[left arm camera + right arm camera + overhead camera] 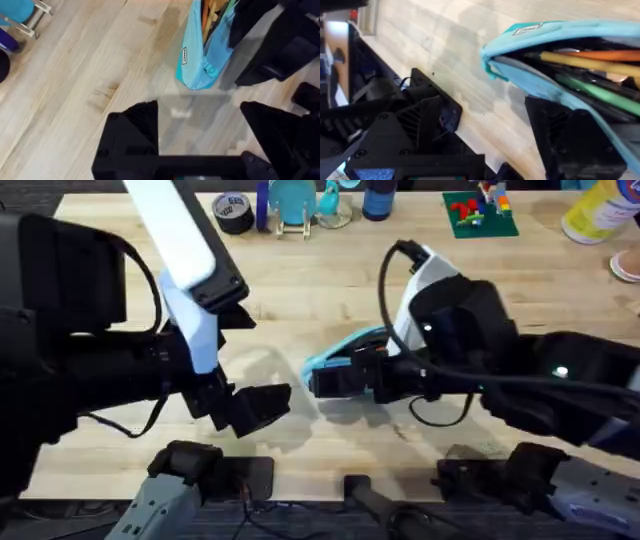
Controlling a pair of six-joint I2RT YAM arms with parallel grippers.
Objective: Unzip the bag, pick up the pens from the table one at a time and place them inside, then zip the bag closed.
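Observation:
The light-blue bag [345, 348] lies mid-table with its zipper open. In the right wrist view the bag [545, 32] gapes, and several pens lie inside, among them an orange one, a yellow one [585, 62] and a green one [600, 93]. My right gripper [335, 383] sits at the bag's near end, open; one of its fingers [565, 137] rests against the bag's lower wall. My left gripper [255, 408] hovers to the left of the bag, a short gap away, open with nothing in it. Its wrist view shows the bag [200, 60] just past the fingers [132, 132], over bare table [100, 65].
Along the far edge stand a black tape roll [233, 212], a blue object on a clear stand [293, 205], a green plate with small bricks [478, 215] and a yellow bottle [598, 210]. Bare wood lies between them and the arms.

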